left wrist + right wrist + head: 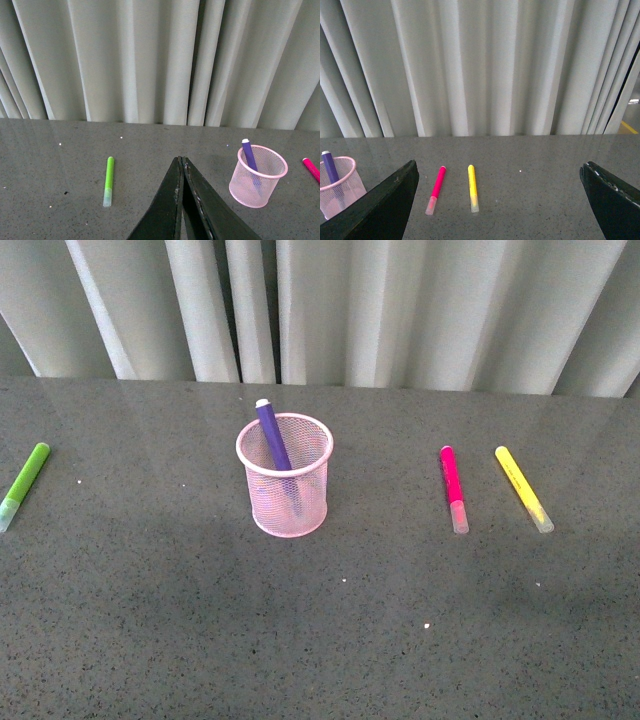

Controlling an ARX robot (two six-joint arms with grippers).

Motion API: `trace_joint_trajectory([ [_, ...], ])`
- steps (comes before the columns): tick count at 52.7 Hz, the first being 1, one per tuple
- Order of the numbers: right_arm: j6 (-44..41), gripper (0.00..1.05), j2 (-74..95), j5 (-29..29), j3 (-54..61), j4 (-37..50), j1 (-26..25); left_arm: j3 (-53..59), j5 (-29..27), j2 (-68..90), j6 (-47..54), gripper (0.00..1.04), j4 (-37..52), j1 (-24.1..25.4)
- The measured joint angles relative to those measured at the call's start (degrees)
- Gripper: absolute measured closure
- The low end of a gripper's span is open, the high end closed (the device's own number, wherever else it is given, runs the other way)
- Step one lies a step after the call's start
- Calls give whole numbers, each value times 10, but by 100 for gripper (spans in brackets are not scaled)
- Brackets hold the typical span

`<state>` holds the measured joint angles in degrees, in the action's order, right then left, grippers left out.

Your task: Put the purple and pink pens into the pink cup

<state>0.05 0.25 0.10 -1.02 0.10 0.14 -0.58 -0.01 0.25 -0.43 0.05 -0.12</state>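
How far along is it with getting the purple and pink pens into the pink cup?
About halfway. Done: the purple pen stands leaning inside the pink cup. In hand: nothing; the left gripper is shut and empty, the right gripper is open and empty. Left: the pink pen lies on the table to the cup's right, next to the yellow marker, and has yet to go in.

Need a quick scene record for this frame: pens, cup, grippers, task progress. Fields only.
purple pen: inside the pink cup, leaning, top end above the rim
pink pen: flat on the table, right of the cup, not in it
yellow marker: flat, right of the pink pen, not touching it
green marker: flat, far left
left gripper: shut, empty
right gripper: open, empty
progress: one of two pens in
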Motion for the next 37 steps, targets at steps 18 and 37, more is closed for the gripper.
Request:
trace_joint_trajectory([
  [18,0,7,0,0,0,0,0,0,0,0,0,49,0,0],
  [37,72,7,176,62,-64,-84,-36,0,0,0,1,7,0,0],
])
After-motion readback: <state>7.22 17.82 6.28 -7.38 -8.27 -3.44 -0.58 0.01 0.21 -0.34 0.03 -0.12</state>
